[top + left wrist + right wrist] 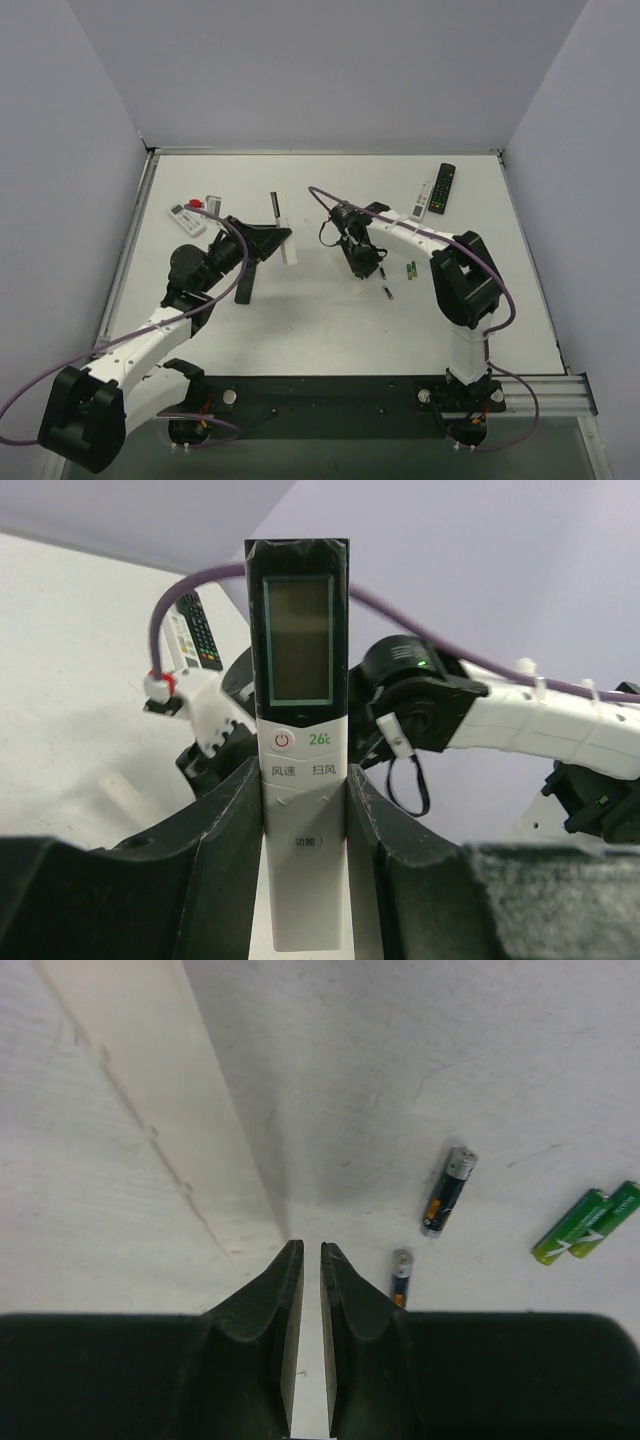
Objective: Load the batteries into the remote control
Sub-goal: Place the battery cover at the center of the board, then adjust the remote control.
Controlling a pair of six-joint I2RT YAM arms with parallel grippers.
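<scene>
Gripping the remote control (305, 730) firmly in the left gripper (305, 780), lifted off the surface (330, 330) left of its middle, display and buttons facing the wrist camera and so showing nothing of any battery bay. Hovering the right gripper (310, 1252) low near the middle of the surface, fingers drawn almost together with only a pale sliver between; not managing to tell whether pinching the pale flat strip (170, 1110) reaching away from the tips or merely hanging above it. Finding the batteries (387, 291) just to the right of that gripper, toward the right edge of the surface and well apart from the held remote: one dark cell (447, 1192) with a metallic cap and orange band lying clear, a second dark cell (400, 1278) sitting just beside the right finger and half hidden by it, a green pair (588, 1223) resting side by side and touching, farther right. Reading the dark cells' long axes as running roughly near edge to far edge, crossing the fingers' closing direction and so suiting a pinch across the body. Judging the right arm the nearer one for the pickup, needing only a short shift rightward, with the left arm busy presenting the remote.
</scene>
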